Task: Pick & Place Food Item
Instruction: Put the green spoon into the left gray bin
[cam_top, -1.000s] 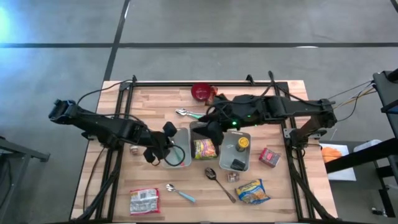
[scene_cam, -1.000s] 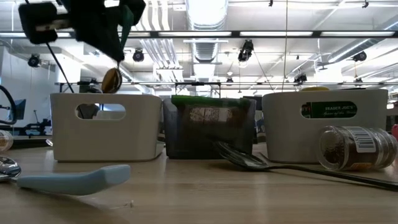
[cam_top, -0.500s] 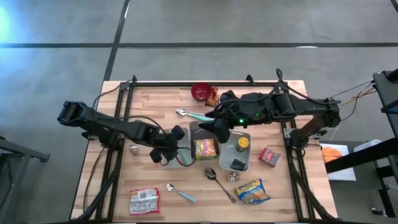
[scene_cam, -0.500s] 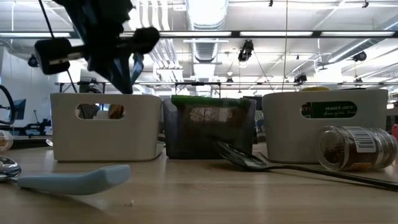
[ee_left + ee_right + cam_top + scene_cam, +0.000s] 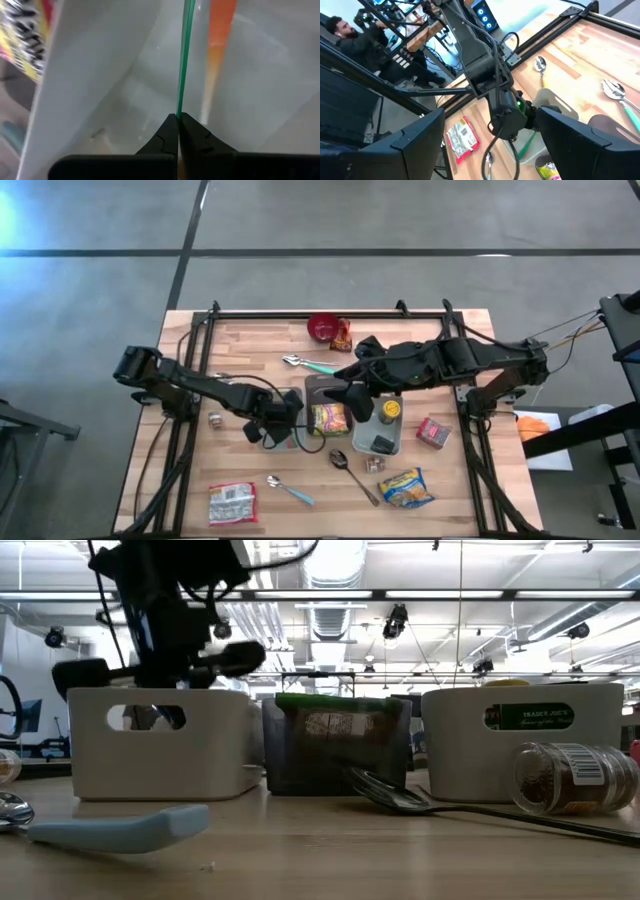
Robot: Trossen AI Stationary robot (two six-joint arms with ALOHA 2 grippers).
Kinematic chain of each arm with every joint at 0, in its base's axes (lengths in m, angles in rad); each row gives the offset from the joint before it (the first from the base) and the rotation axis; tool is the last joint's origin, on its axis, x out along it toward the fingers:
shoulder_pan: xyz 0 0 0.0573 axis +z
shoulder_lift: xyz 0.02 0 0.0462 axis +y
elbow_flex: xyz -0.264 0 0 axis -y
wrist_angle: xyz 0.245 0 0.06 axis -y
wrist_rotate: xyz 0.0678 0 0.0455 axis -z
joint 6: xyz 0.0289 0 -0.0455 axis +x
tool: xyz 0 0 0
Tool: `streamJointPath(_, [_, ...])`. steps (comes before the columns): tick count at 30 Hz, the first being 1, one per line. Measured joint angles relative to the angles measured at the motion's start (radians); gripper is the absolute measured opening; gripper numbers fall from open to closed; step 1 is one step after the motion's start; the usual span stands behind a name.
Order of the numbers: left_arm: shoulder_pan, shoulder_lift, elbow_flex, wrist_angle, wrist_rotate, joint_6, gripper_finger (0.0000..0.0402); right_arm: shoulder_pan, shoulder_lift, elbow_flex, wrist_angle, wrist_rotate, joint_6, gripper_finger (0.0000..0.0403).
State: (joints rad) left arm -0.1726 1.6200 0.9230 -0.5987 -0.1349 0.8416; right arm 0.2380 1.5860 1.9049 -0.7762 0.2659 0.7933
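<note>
Food item (image 5: 184, 60), seen from the left wrist only as a thin green edge with an orange streak beside it, stands pinched in the left gripper (image 5: 178, 117) inside the white bin (image 5: 160, 750). That bin is the leftmost of the row of bins at the middle of the worktop (image 5: 250, 350). The dark bin (image 5: 335, 745) sits just beside it, and packets, spoons and a jar lie scattered around them. The left arm reaches in from the worktop's left edge and bends down at the wrist, so that its gripper points into the white bin. Its fingers are clenched on the green edge, and the bin's pale wall (image 5: 100, 75) stands close on one side. The step in hand looks like the placing. To do it well, the gripper should probably sink until the item rests on the bin floor. It should part its fingers only then and rise straight up, because a sideways pull could catch the rim and drag the light bin across the wood. Whether the item already touches the floor cannot be told from these views. The right arm stretches in from the right. The right gripper (image 5: 343, 388) hangs over the dark bin with its fingers spread wide and nothing between them, near the left wrist but apart from it.
</note>
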Motion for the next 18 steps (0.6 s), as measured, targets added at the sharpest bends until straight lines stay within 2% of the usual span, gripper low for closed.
streamJointPath(18, [0.005, 0.025, 0.0, 0.011, -0.003, -0.011, 0.0, 0.041, 0.0, -0.001, -0.015, 0.026, 0.0, 0.0312])
